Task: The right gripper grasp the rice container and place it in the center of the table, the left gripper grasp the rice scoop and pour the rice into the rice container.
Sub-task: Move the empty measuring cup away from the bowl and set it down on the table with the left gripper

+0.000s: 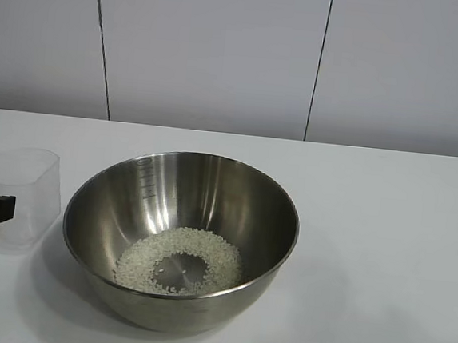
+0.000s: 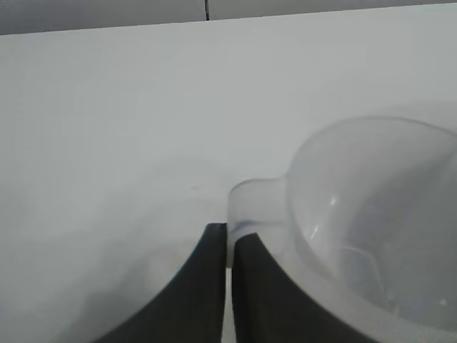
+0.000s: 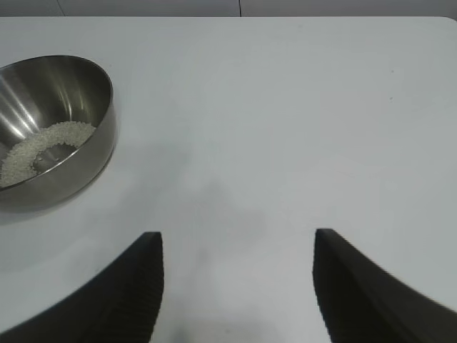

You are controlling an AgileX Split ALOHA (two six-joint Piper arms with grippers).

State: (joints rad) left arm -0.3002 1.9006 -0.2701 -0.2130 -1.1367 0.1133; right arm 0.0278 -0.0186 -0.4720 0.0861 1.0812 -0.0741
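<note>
At the middle of the table sits the bowl, upright, with the rice lying in a ring around its bare centre. From that I judge the pour is done and the bowl needs no more moving.

Just left of the bowl, close but apart from it as far as I can tell, stands the scoop, upright and looking empty; its clear walls show no grains. My left gripper has its fingers pinched together on the scoop's small tab, which I see best from the left wrist, where the two black tips meet with the thin plastic edge between them. Only the dark tip of that gripper shows at the outside view's left edge. Holding by the tab keeps the fingers out of the cup's mouth, which is why I grip there. Whether the scoop's base rests fully on the table I cannot tell; it looks down or nearly so.

My right gripper hangs over bare table well to the bowl's side, jaws standing wide apart with nothing between them. That keeps it out of the left arm's way.

What seems left is to let go of the scoop and pull the left arm back without knocking the bowl.
</note>
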